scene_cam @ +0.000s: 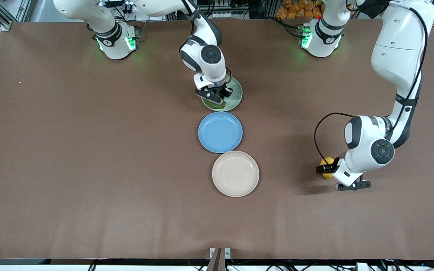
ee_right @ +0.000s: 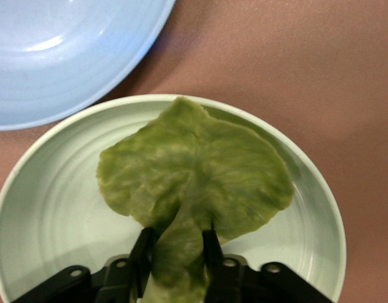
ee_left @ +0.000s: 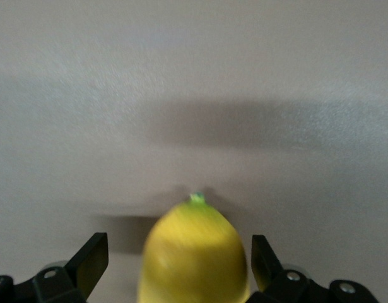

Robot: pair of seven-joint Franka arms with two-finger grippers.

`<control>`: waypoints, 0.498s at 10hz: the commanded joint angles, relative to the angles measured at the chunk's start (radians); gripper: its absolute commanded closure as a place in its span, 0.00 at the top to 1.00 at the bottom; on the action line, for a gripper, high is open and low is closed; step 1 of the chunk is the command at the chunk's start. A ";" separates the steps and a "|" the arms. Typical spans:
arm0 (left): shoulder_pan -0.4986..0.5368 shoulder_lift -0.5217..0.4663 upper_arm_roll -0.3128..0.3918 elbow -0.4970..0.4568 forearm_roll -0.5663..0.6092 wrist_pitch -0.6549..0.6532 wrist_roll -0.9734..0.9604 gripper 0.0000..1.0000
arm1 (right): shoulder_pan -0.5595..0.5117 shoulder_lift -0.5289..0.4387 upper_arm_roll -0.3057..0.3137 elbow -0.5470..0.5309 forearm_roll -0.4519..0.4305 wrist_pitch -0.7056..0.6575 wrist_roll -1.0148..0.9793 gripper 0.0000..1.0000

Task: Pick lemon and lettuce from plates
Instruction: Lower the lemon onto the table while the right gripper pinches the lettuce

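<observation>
The yellow lemon (scene_cam: 328, 174) is on the bare table toward the left arm's end, away from all plates. My left gripper (scene_cam: 325, 168) is around it. In the left wrist view the lemon (ee_left: 195, 252) sits between the spread fingers of my left gripper (ee_left: 179, 255), with a gap on each side. The green lettuce (scene_cam: 219, 105) lies on the pale green plate (scene_cam: 236, 94). My right gripper (scene_cam: 217, 98) is down on it. In the right wrist view my right gripper (ee_right: 176, 243) is closing on a fold of the lettuce (ee_right: 200, 170) over the pale green plate (ee_right: 48, 208).
A blue plate (scene_cam: 220, 131) lies just nearer the front camera than the green one, and also shows in the right wrist view (ee_right: 55, 50). The beige-cream plate (scene_cam: 235, 173) lies nearer still, with nothing on it. The three plates form a close row mid-table.
</observation>
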 commanded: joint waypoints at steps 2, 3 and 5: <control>0.003 -0.084 -0.004 -0.013 0.034 -0.071 -0.015 1.00 | 0.000 -0.074 -0.008 -0.026 0.015 -0.008 0.012 0.00; -0.001 -0.113 -0.004 -0.013 0.034 -0.100 -0.017 1.00 | -0.008 -0.108 -0.016 -0.023 0.015 -0.035 0.010 0.00; 0.001 -0.148 -0.005 -0.016 0.034 -0.133 -0.015 1.00 | -0.048 -0.172 -0.017 -0.020 0.014 -0.068 0.007 0.00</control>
